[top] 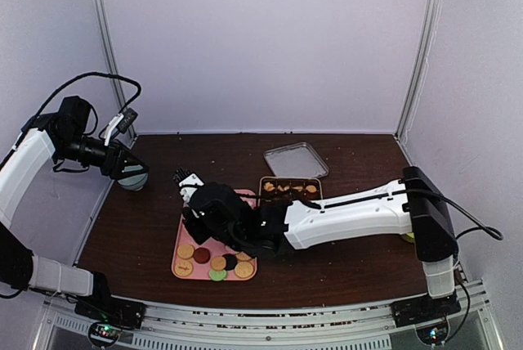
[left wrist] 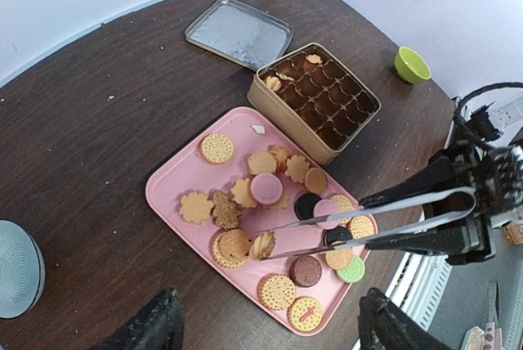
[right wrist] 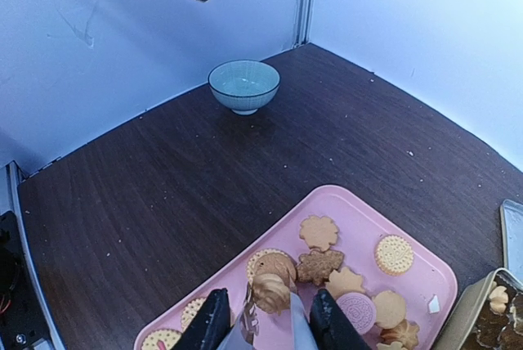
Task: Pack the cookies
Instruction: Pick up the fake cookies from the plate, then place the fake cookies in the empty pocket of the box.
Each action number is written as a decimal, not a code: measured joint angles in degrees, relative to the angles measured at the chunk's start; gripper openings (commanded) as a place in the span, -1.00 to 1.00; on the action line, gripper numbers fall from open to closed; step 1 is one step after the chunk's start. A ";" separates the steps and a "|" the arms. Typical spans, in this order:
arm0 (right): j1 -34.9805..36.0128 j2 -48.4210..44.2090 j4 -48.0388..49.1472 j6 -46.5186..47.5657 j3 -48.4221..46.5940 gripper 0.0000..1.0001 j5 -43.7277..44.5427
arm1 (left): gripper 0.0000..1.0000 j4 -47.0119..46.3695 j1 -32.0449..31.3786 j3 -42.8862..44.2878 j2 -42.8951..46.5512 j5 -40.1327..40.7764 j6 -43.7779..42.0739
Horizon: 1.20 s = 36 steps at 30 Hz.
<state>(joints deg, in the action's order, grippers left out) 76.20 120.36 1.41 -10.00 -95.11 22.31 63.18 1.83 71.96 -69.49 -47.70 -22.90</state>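
On the pink tray [left wrist: 173, 190] the cookies [left wrist: 245, 193] lie loose, some flat and some overlapping in a small heap near the tray's middle. A few more sit in the paper cups [left wrist: 327, 96] of the gold tin [left wrist: 282, 117], which stands just beside the tray's right edge. Over the tray's near half the right gripper [right wrist: 270, 321] is clamped on metal tongs [left wrist: 409, 230]. The tong tips sit on either side of a ruffled tan cookie [right wrist: 270, 291]; whether it is off the tray yet I cannot tell. The left gripper [left wrist: 270, 325] hangs well apart from the tray, off its far left corner near a bowl [right wrist: 243, 86], its fingers wide apart and holding nothing.

These cookies look light, stiff and brittle, so I judge a hard squeeze would chip or snap one. The smooth metal blades give little bite, and a flat round cookie could slip or swing if it is pinched near its rim. The surest hold seems to be across the widest part, blade tips just past the middle, with only enough pressure to carry it. Ruffled and flower shapes offer ridges for the tongs. Thin discs lying flat on the tray are better taken where one leans on a neighbour
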 measured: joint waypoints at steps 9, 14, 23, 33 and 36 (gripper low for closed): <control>-5.90 -14.97 2.54 -1.99 10.36 -1.00 -2.27 | 0.51 1.70 0.00 2.12 -2.54 0.66 -1.27; -9.97 -23.37 3.76 -2.40 17.81 -1.00 -2.25 | 0.50 3.26 0.00 2.84 -4.92 2.62 -3.63; -15.39 -29.59 1.16 -1.14 25.77 -1.00 -0.72 | 0.48 4.44 0.00 2.84 -10.19 5.40 -7.08; -19.10 -29.14 -3.13 3.06 24.76 -1.00 0.48 | 0.45 4.57 0.00 4.96 -17.27 6.86 -10.80; -19.52 -28.06 -4.72 4.04 22.91 -1.00 0.20 | 0.45 4.74 0.00 5.27 -18.51 6.95 -12.00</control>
<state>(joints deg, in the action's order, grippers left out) 56.69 92.29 -3.31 -5.96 -72.20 22.50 67.92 1.83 77.23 -88.01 -40.75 -34.89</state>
